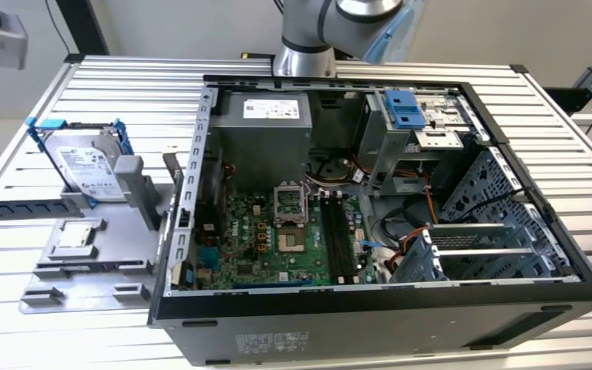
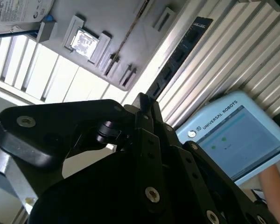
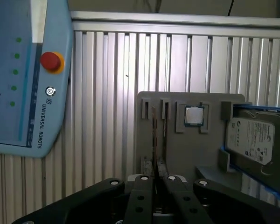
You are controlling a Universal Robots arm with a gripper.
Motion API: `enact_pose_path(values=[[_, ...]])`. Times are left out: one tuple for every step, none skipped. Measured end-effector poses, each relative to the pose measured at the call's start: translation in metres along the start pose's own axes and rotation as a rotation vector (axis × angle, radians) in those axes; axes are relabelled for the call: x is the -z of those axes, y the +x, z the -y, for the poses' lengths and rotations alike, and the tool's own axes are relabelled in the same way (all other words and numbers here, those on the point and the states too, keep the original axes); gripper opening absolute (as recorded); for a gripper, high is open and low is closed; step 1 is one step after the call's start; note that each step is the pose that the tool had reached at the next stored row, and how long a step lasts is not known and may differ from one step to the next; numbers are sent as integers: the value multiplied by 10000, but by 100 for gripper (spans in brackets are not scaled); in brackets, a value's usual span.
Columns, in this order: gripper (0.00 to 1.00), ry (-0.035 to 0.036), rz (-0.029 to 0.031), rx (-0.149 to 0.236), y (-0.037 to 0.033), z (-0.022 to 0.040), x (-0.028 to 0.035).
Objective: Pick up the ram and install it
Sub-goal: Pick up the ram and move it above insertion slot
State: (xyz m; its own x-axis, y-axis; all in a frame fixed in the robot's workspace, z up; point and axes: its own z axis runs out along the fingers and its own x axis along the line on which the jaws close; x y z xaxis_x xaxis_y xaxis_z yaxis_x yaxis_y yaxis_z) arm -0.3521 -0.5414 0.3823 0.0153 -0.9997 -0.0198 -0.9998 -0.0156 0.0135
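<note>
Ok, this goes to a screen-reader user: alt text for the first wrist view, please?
The black gripper grips the ram edge-on, over a grey parts tray carrying a processor chip and a blue-framed hard drive; a pale blue control pendant lies on the ribbed metal table.

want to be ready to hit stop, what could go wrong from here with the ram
1. The gripper holds the ram by one end, with most of the stick jutting out beyond it; it may tilt or slip on the way.
2. The slots sit deep in the case beside cables; a skewed ram could miss or snag.
</note>
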Motion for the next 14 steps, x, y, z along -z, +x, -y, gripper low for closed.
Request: enact_pose_path(values=[[0,1,1,0,-1,0,46],[0,-1,-1,0,-2,-1,89],[0,0,0,0,-3,-2,135],[0,0,0,0,-4,-2,179],[0,-1,-1,0,-5,-3,225],[0,0,0,-1,-6,-4,272],[0,0,-1,0,-6,-4,299],[0,2,2,0,-6,-4,300],[0,1,2,1,-6,-4,303],[0,1,3,0,-6,-4,305],[0,1,2,0,-6,-4,307],[0,1,2,0,-6,-4,310],[0,-1,1,0,-6,-4,313],[0,1,2,0,-6,-4,315]])
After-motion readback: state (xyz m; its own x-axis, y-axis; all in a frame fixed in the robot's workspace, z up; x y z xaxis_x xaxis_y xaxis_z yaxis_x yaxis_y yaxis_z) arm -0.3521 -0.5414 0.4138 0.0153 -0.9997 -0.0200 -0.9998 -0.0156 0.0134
